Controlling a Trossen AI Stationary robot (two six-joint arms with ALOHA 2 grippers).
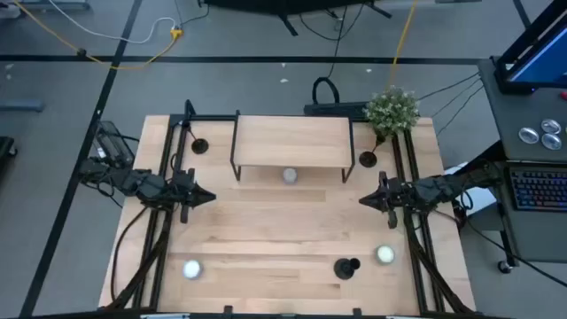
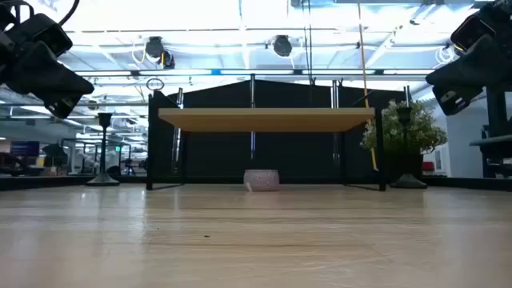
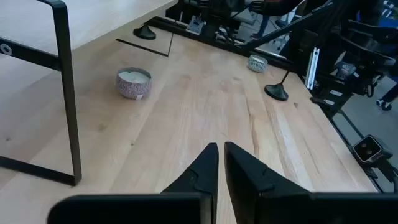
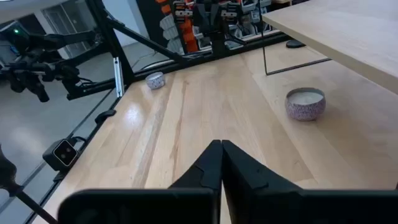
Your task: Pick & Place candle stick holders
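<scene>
Table (image 1: 292, 239): light wood top with black frame rails down both sides. Nothing of the task looks begun.

Shelf (image 1: 291, 142): small wooden riser on thin black legs at the far middle; probably the raised place-spot, though that is only my guess. A potted plant (image 1: 392, 109) sits at the far right corner, clear of the working area.

Arms: the left gripper (image 1: 205, 197) hangs over the left edge at mid-depth, fingers pressed together, holding nothing. The right gripper (image 1: 365, 200) mirrors it on the right side, fingers fully closed, also empty. Both point inward toward the centre and stand well above the wood; reads as a waiting pose, leaving the middle free.

Candle stick holders, three seen:
- one (image 1: 346, 267) at the near edge, right of centre, upright, just left of a tealight.
- one (image 1: 199, 145) at the far left, beside the shelf's left leg, upright.
- one (image 1: 368, 159) at the far right, beside the shelf's right leg, upright.

Candles, not task items: a jar candle (image 1: 290, 175) under the shelf's near edge; a near-left tealight (image 1: 191, 269); a near-right tealight (image 1: 384, 255).

Judgement: either gripper must spread its fingers before any pick.
</scene>
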